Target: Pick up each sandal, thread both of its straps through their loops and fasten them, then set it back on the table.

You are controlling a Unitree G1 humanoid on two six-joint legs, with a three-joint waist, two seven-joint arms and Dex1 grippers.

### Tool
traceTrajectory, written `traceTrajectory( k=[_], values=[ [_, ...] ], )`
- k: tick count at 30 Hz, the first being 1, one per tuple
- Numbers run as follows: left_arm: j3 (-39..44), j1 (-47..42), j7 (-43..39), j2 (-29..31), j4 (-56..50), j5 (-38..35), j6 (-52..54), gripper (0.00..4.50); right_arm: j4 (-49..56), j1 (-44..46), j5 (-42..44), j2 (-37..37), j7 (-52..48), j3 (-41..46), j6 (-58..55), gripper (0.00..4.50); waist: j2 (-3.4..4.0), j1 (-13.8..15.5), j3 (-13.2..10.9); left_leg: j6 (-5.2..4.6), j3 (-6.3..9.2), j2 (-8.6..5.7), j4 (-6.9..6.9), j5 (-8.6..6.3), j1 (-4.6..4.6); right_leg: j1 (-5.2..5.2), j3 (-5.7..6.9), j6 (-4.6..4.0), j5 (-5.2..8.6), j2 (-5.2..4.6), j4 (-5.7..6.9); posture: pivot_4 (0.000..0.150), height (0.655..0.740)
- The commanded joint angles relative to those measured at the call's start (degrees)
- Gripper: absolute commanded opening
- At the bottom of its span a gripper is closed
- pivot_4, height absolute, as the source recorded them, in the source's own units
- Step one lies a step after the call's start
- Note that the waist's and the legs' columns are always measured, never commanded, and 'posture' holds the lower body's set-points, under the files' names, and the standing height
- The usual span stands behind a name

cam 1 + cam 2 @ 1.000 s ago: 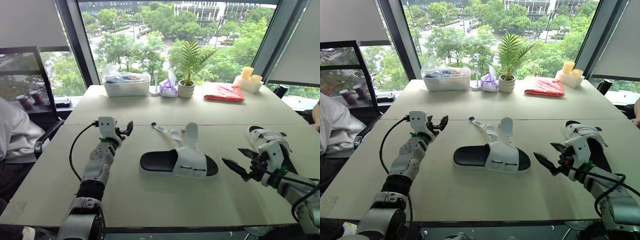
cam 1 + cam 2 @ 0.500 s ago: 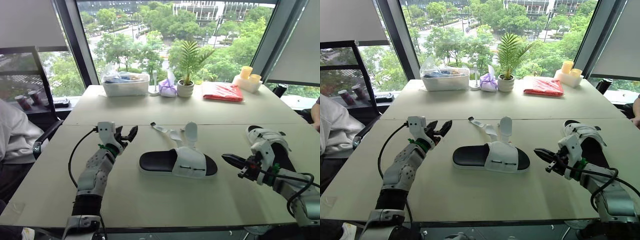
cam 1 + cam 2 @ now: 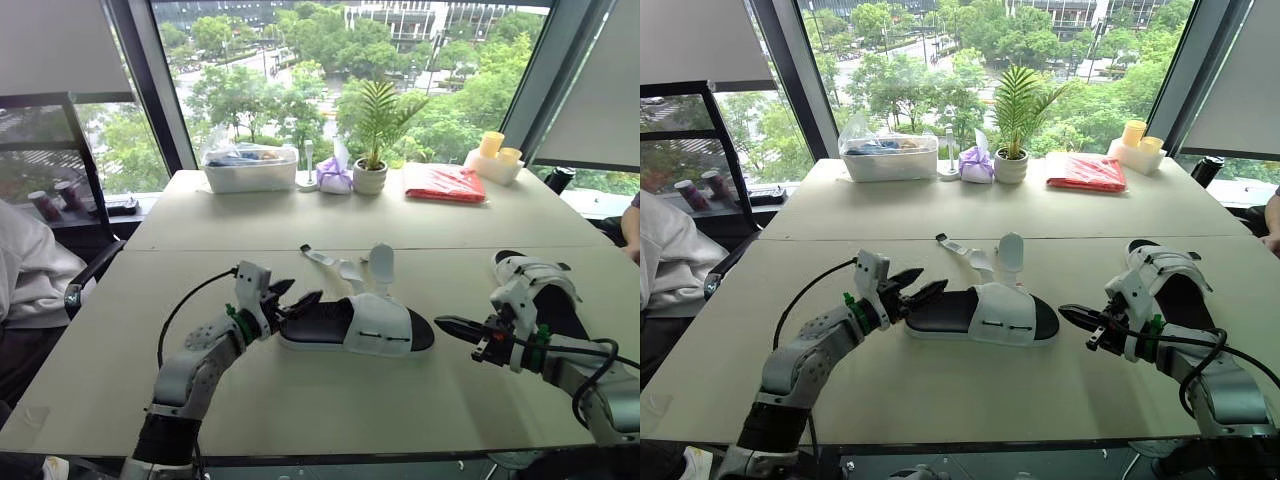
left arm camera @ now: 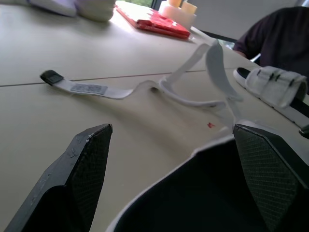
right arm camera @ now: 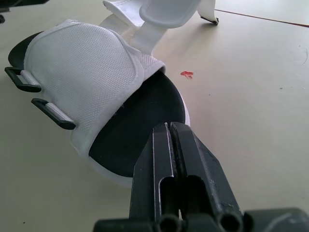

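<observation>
A sandal point(image 3: 357, 325) with a black sole and white upper lies mid-table, its two loose white straps point(image 3: 345, 266) trailing toward the window. My left gripper point(image 3: 290, 295) is open at its heel, and the spread fingers point(image 4: 87, 164) hover above the heel. My right gripper point(image 3: 450, 326) is shut and empty, pointing at the toe from a short gap; its closed tip point(image 5: 169, 127) hovers just off the sole, beside the black loops point(image 5: 24, 79). A second sandal point(image 3: 535, 288) lies at the right, behind my right arm.
Along the window side stand a plastic container point(image 3: 252, 168), a purple bag point(image 3: 335, 175), a potted plant point(image 3: 371, 176), a red cloth point(image 3: 446, 184) and yellow cups point(image 3: 497, 152). A person's white sleeve point(image 3: 30, 280) is at the left edge; another person sits at the right.
My left gripper has swung right from open table to the sandal's heel. My right gripper has shut and crept left toward the toe.
</observation>
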State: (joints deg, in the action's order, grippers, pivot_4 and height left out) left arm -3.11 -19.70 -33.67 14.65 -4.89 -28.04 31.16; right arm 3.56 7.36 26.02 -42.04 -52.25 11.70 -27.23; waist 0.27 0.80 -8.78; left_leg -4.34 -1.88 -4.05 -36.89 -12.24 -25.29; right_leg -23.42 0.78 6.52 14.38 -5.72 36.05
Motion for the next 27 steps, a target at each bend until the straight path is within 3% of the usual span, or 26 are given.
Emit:
traceTrajectory(
  k=[1, 4, 11, 14, 20, 27],
  values=[
    [-4.3, -0.1, -6.1, 1.5, -2.1, 0.3, -0.1, 4.13, 1.7, 0.2, 0.2, 0.1, 0.6, 1.2, 1.1, 0.03, 0.0, 0.0, 0.0, 0.0, 0.0, 0.0, 0.0, 0.0, 0.0, 0.0, 0.0, -0.01, 0.0, 0.0, -0.01, 0.15, 0.7388],
    [-6.6, -0.7, -9.5, 2.1, -0.8, 0.9, -1.1, 4.13, 1.8, 0.0, 0.1, 0.2, 0.9, 0.9, 1.3, 0.03, 0.01, -0.1, 0.0, 0.0, 0.0, 0.0, 0.01, 0.0, -0.01, 0.0, -0.01, -0.03, 0.02, -0.02, -0.04, 0.15, 0.7388],
    [-8.9, -7.0, -13.7, -4.4, 9.8, 1.5, -2.7, 4.13, 2.3, -1.1, -0.6, 1.0, 2.5, 1.0, 2.3, 0.03, 0.0, 0.1, 0.0, -0.01, 0.0, 0.0, 0.02, 0.0, -0.03, -0.01, -0.01, -0.04, 0.02, -0.03, -0.08, 0.15, 0.7388],
    [-8.0, -9.7, -15.2, -7.4, 13.8, 0.0, -1.5, 3.22, 2.9, -2.0, -0.5, 1.2, 3.1, 1.1, 2.5, 0.0, -0.01, 0.0, 0.0, -0.03, 0.0, 0.0, 0.02, -0.01, -0.08, -0.05, 0.0, -0.02, 0.01, -0.03, -0.1, 0.15, 0.7388],
    [-5.9, -12.3, -16.0, -10.3, 17.3, -1.9, 1.9, 0.39, 4.1, -3.6, -0.3, 1.3, 4.0, 1.8, 2.6, 0.0, -0.01, 0.0, 0.0, -0.03, 0.0, 0.0, 0.03, -0.02, -0.09, -0.05, 0.0, -0.01, 0.01, -0.02, -0.09, 0.15, 0.7388],
    [-3.1, -9.3, -14.1, -10.6, 8.2, -8.5, 13.1, 0.39, 4.5, -5.1, -0.1, 1.0, 4.8, 3.1, 2.5, 0.0, -0.02, 0.0, 0.0, -0.06, 0.0, 0.0, 0.02, -0.03, -0.11, -0.05, 0.0, -0.01, 0.01, -0.03, -0.11, 0.15, 0.7388]
  ],
)
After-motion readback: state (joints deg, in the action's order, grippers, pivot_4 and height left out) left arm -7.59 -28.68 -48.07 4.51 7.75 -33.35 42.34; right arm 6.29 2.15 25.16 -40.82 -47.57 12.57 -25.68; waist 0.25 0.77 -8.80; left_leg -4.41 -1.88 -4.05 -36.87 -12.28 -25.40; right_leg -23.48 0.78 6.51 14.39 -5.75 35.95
